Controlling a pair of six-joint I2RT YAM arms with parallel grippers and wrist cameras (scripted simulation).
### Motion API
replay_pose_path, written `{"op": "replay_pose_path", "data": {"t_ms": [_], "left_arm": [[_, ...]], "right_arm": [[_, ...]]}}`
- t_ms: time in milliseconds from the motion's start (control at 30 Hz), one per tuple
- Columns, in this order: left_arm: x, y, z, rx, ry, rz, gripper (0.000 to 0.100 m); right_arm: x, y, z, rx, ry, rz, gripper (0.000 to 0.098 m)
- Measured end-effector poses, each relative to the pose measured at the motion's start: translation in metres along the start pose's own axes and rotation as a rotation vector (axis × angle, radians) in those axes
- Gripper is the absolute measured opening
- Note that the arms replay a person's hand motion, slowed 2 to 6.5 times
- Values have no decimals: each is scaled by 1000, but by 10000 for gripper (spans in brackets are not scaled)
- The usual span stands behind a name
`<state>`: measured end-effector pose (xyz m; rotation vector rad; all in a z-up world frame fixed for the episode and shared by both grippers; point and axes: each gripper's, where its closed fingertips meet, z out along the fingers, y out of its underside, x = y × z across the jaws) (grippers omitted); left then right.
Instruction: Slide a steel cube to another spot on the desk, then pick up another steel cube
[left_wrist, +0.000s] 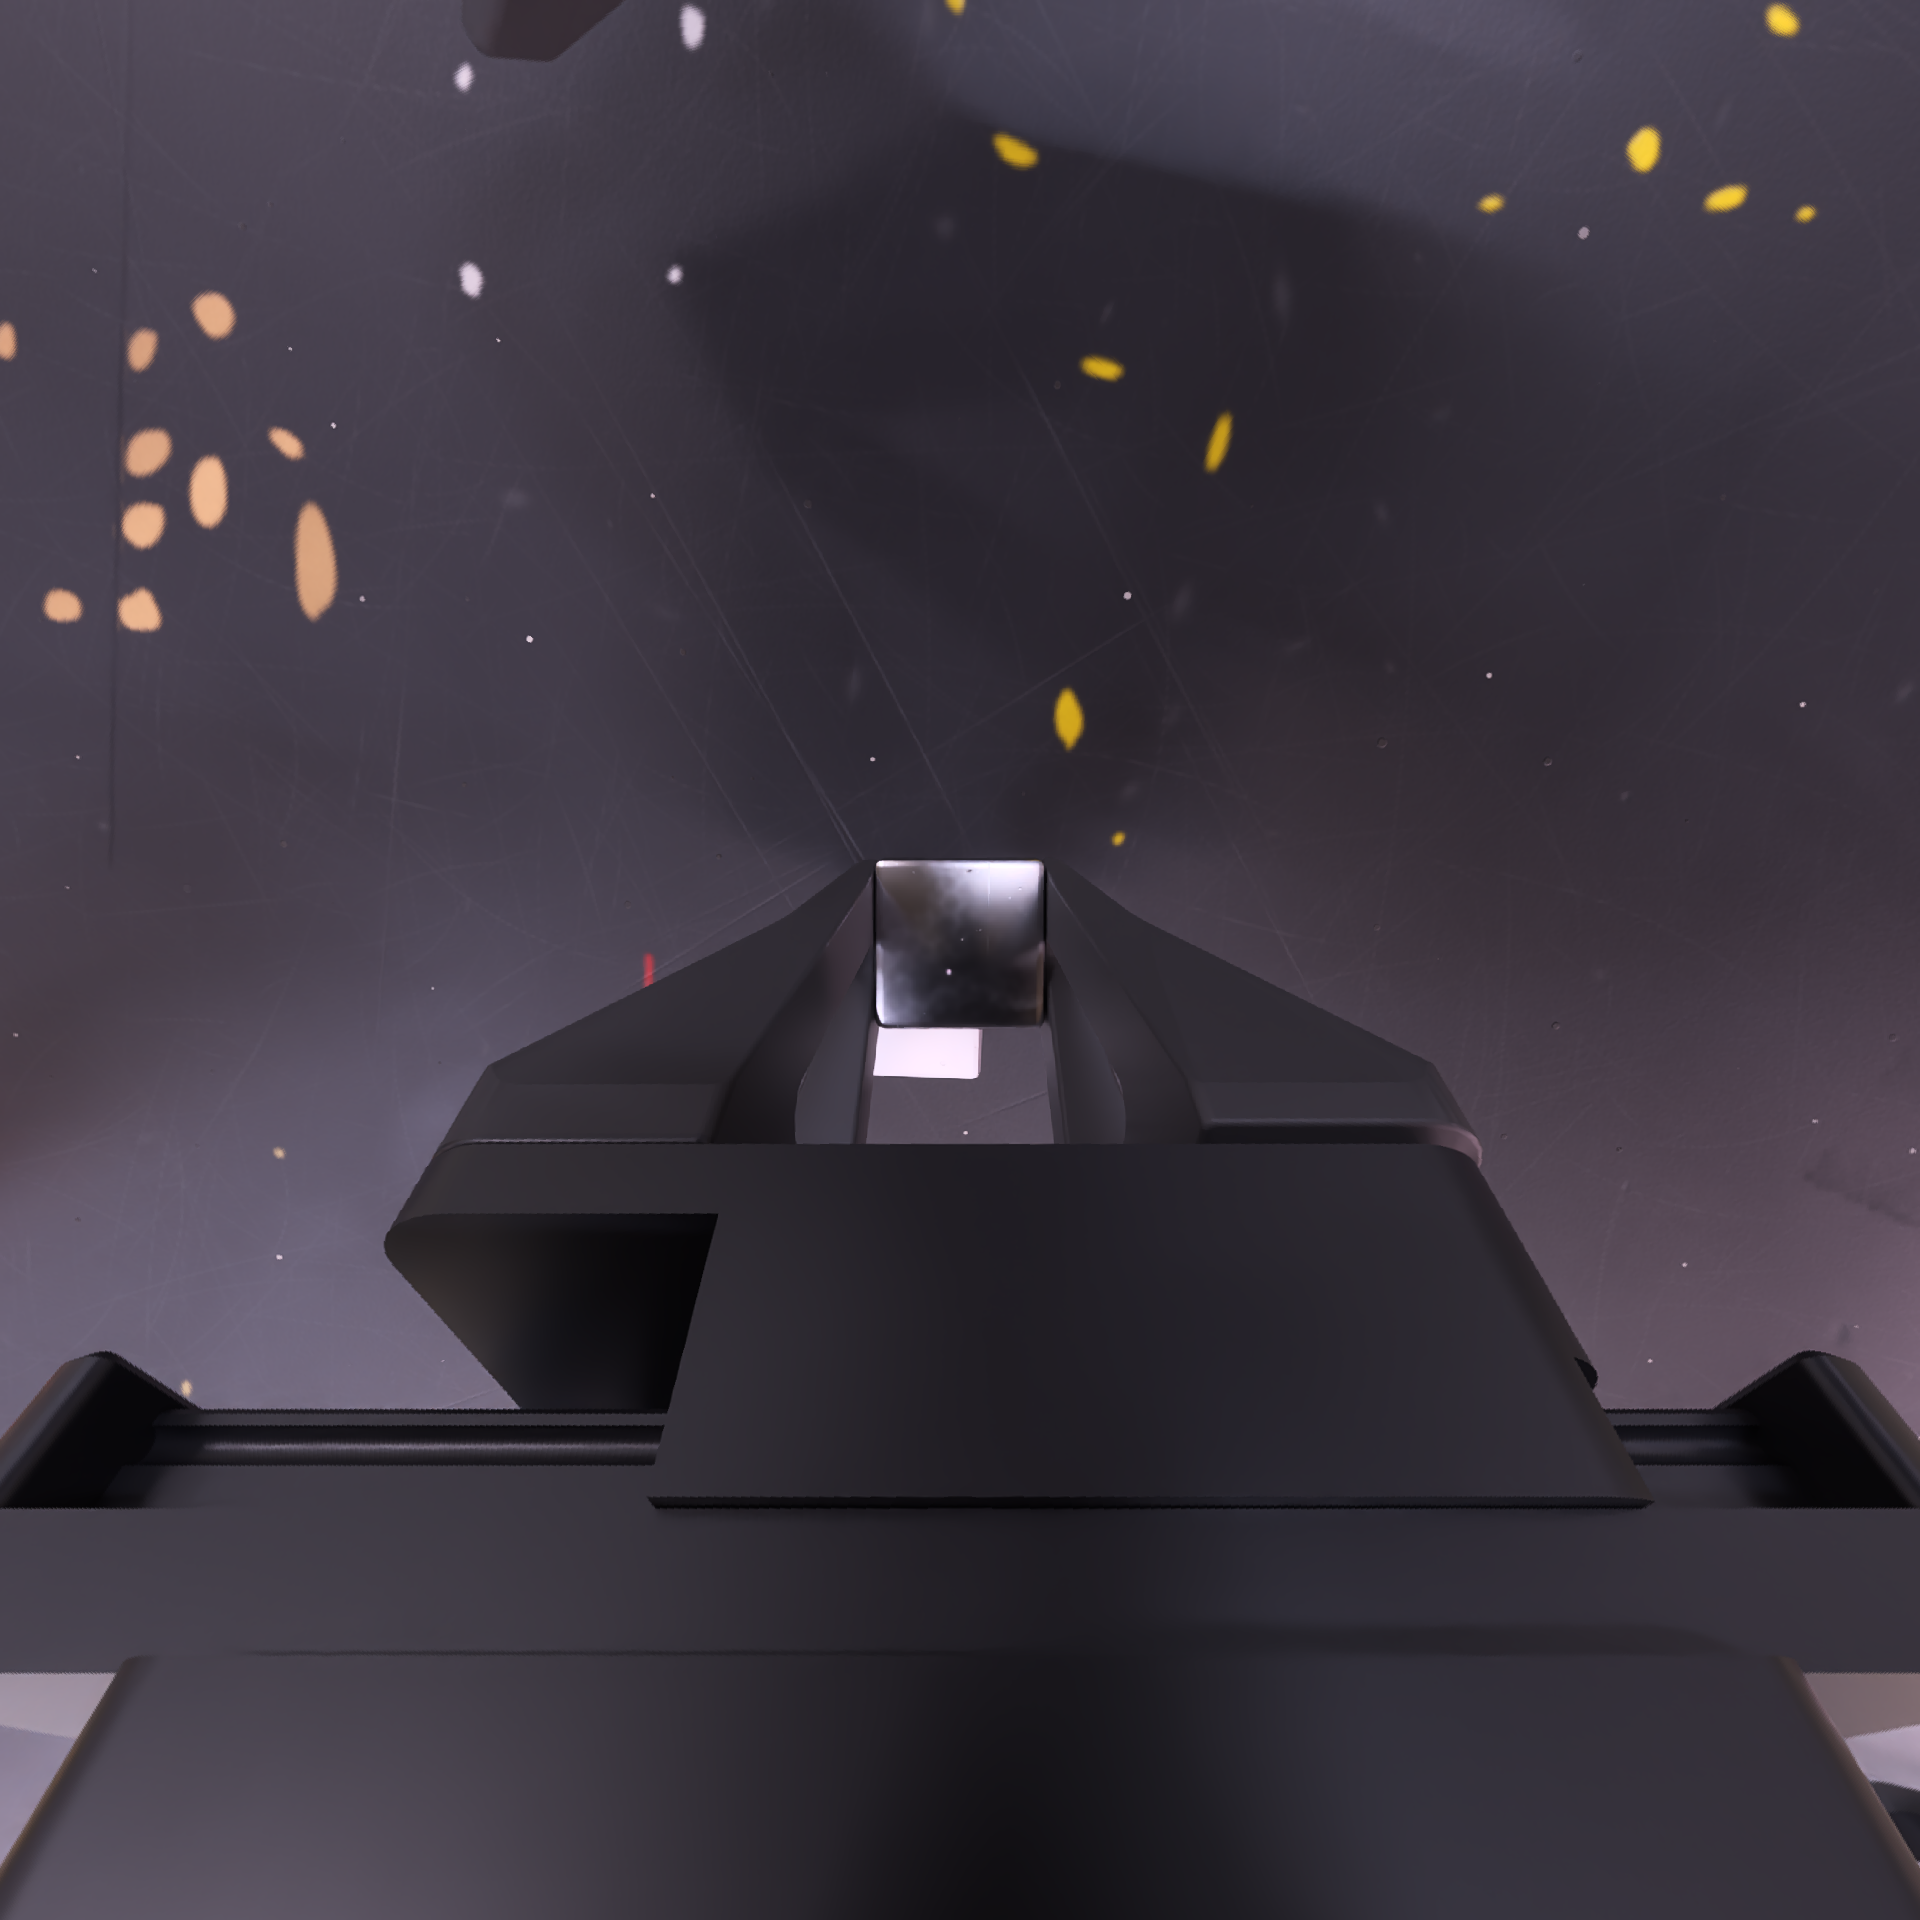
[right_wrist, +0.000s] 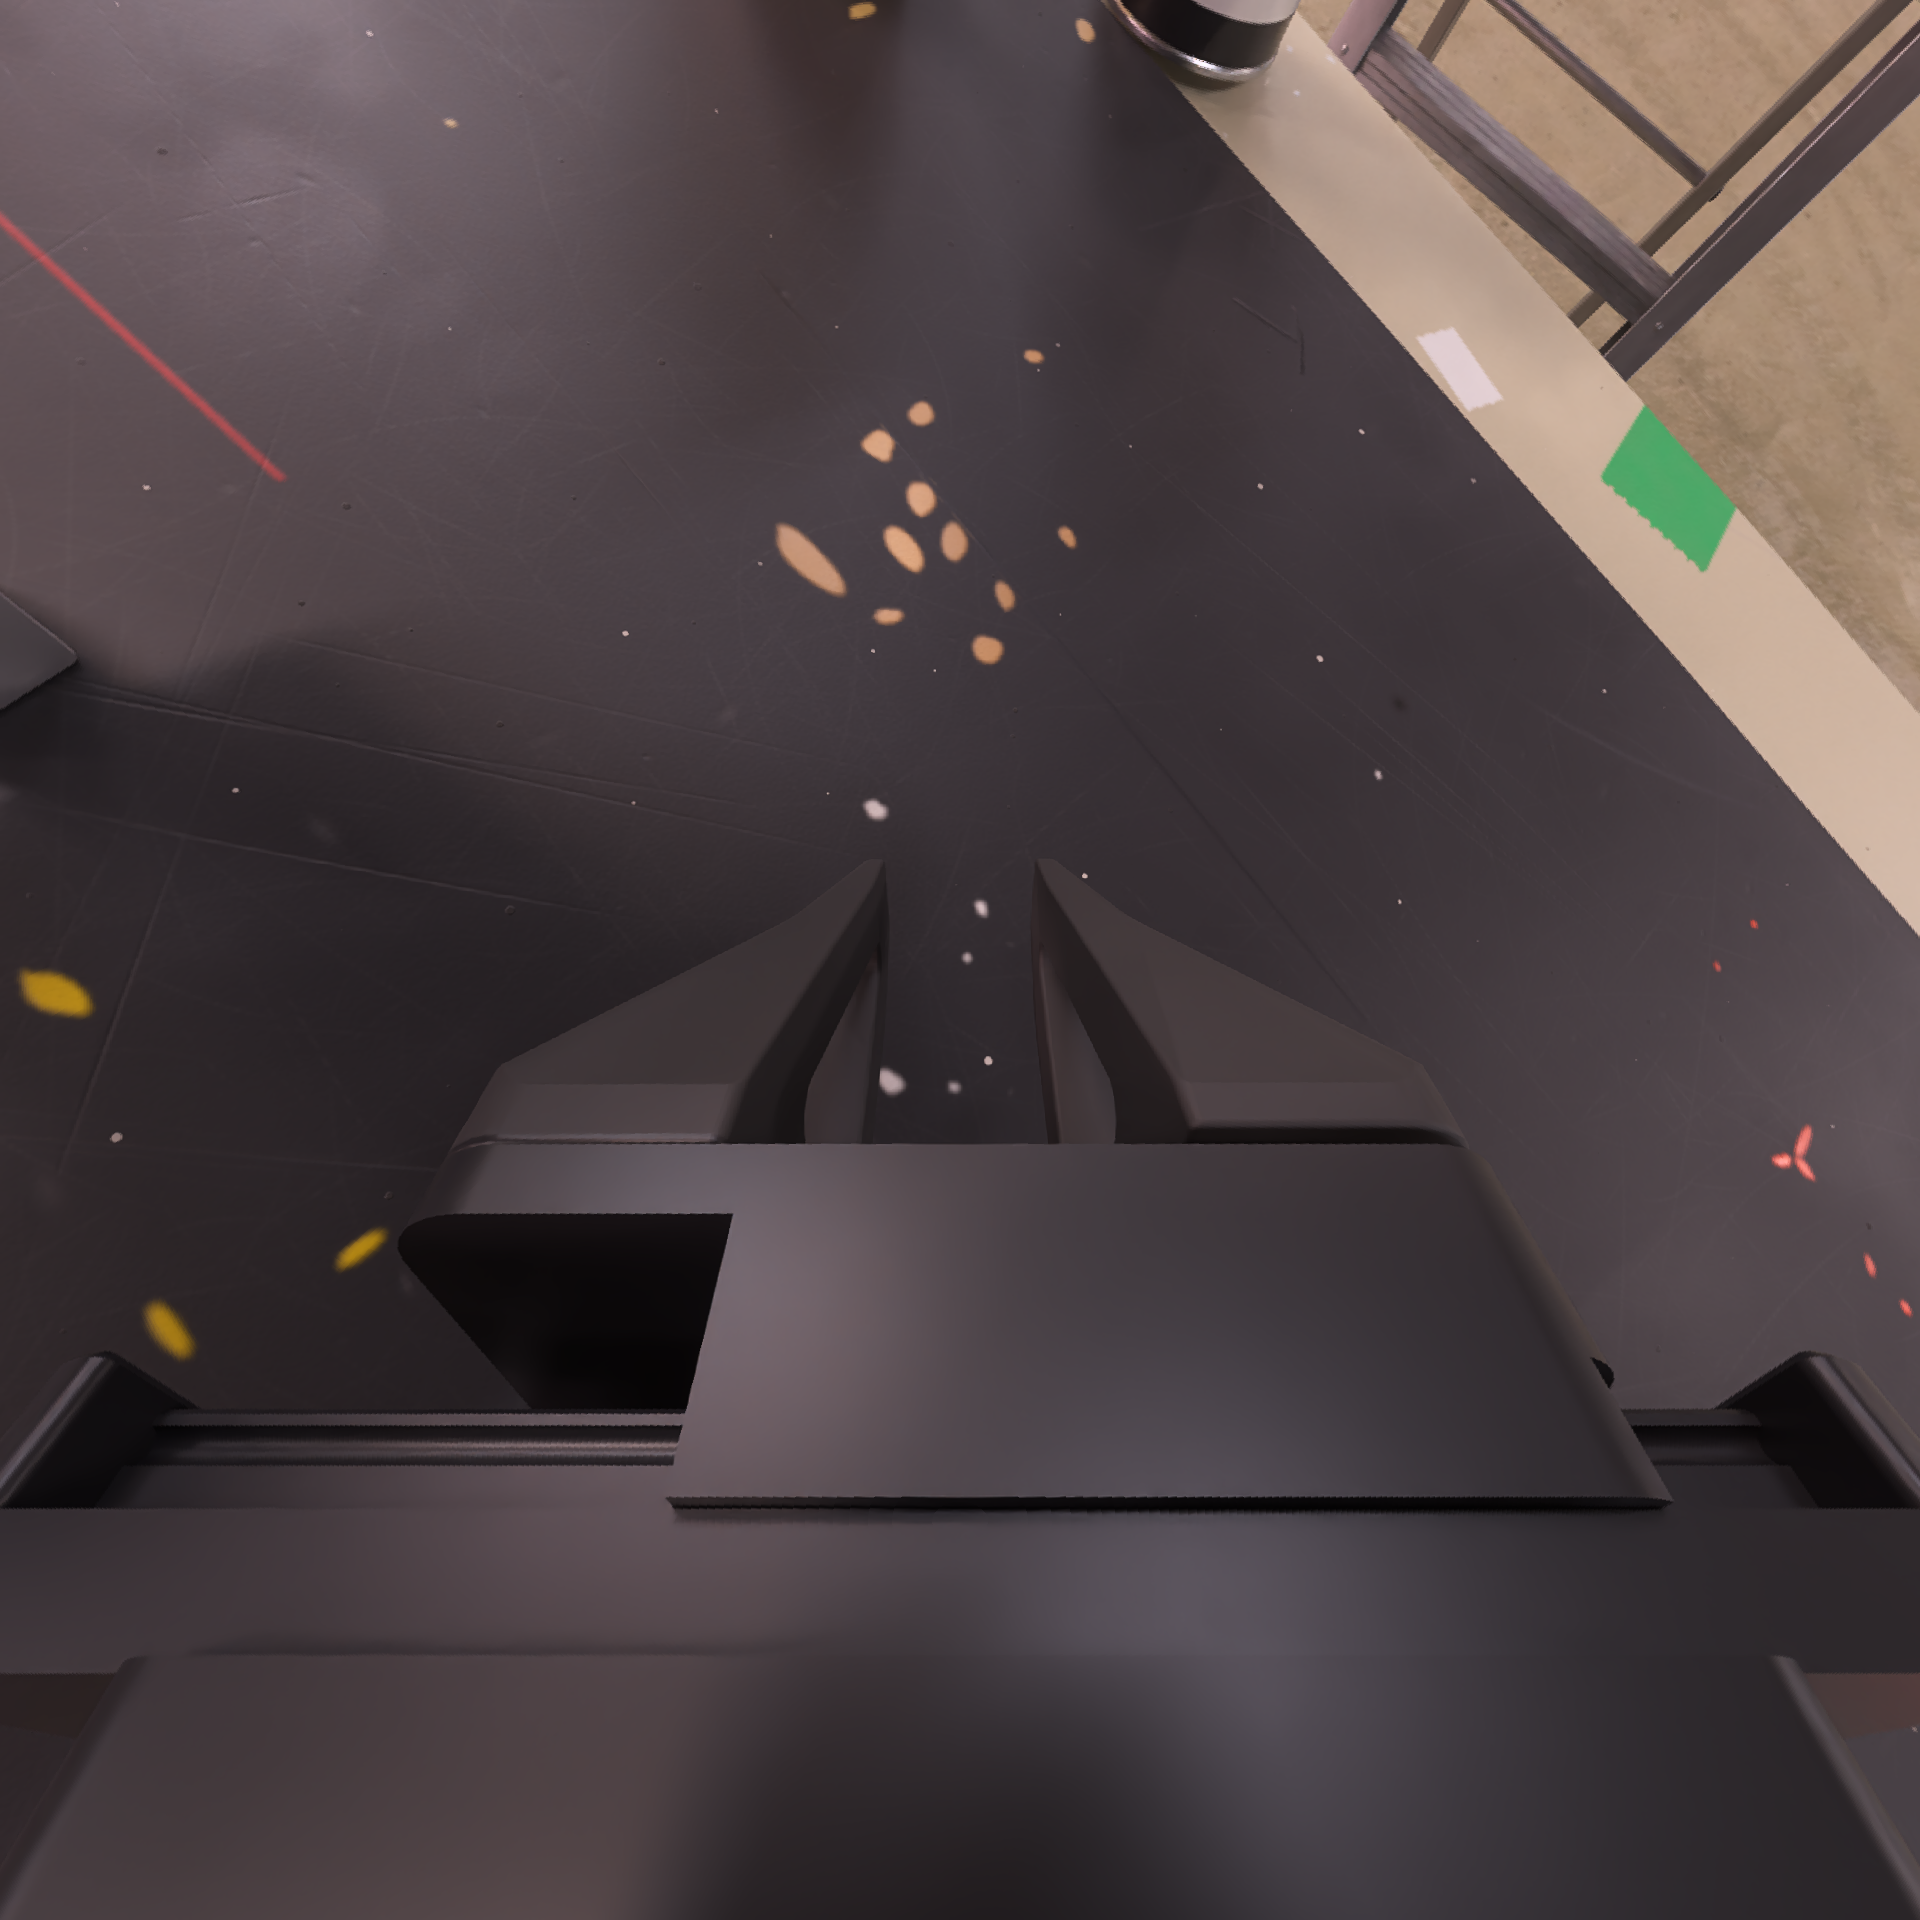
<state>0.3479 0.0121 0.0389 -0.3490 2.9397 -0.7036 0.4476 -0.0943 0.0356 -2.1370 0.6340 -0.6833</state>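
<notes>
A shiny steel cube (left_wrist: 958, 940) sits between the two black fingertips of my left gripper (left_wrist: 958, 881), which is shut on it over the dark speckled desk (left_wrist: 1351, 623). A small pale square patch (left_wrist: 925, 1055) shows just below the cube between the fingers. I cannot tell whether the cube touches the desk. My right gripper (right_wrist: 961, 873) is open and empty, with a narrow gap between its fingers, over the desk (right_wrist: 520, 312). No other steel cube shows in either view.
The desk's beige edge (right_wrist: 1558, 436) runs diagonally at the right, with a green patch (right_wrist: 1668, 488) and a white patch (right_wrist: 1460, 369) on it. A black and silver round base (right_wrist: 1205, 31) stands at the top. A grey object (right_wrist: 26, 649) pokes in at the left.
</notes>
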Motion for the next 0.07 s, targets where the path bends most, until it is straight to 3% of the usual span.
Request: {"op": "replay_pose_path", "data": {"t_ms": [67], "left_arm": [[0,0,0,-1,-2,-5,251]], "right_arm": [[0,0,0,0,0,0,233]]}}
